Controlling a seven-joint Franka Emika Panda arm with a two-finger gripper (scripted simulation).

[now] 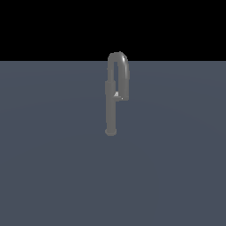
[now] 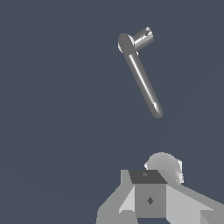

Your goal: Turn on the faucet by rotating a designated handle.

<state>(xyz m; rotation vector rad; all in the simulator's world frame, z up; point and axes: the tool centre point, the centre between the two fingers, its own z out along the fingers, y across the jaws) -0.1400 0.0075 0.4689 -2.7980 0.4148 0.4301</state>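
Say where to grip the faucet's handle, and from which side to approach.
Grip the handle, the pale stub jutting sideways from the faucet column's thicker middle. Likely approach from the exterior view's right, jaws straddling the stub; the spout hangs close beside it, so clearance looks tight.

Plain slate-blue tabletop (image 1: 53, 176)
It stretches flat and even in colour back to a straight edge against black background (image 1: 53, 26).

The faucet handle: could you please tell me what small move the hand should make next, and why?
Probably bring the hand closer to the handle, the short pale stub jutting sideways from the faucet. In the wrist view the hand sits well apart from it, touching nothing, and the exterior view shows no arm by the faucet, so nothing can be turned yet.
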